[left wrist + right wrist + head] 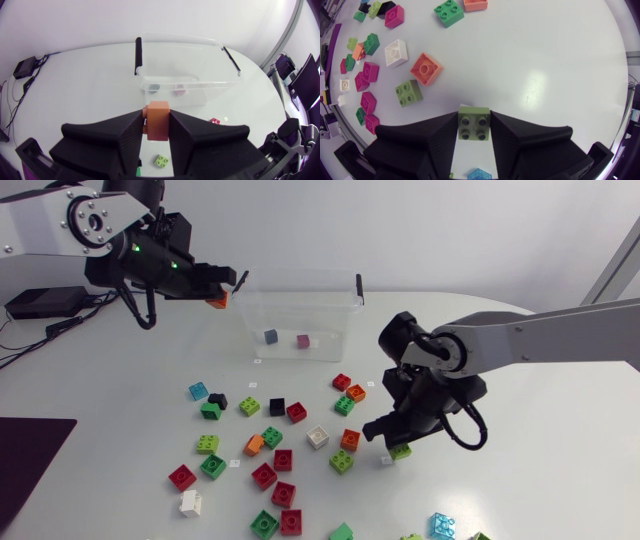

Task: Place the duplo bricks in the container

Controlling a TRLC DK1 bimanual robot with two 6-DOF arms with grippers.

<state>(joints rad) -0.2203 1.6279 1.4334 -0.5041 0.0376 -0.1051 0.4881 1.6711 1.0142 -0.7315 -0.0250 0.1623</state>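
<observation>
A clear plastic container (330, 308) stands at the back middle of the table, with a grey-blue brick (271, 336) and a magenta brick (303, 340) inside. My left gripper (222, 290) is shut on an orange brick (159, 120) in the air, just outside the container's (220, 82) left end. My right gripper (395, 442) is down at the table in front of the container, shut on an olive-green brick (474, 123) that rests on or just above the surface. Many loose bricks lie to its left.
Several red, green, orange, white and black bricks (283, 460) are scattered across the table's front middle. An orange brick (425, 68) and a green brick (409, 93) lie just ahead of the right gripper. A light blue brick (442, 525) sits near the front edge. A dark mat (25, 460) covers the front left.
</observation>
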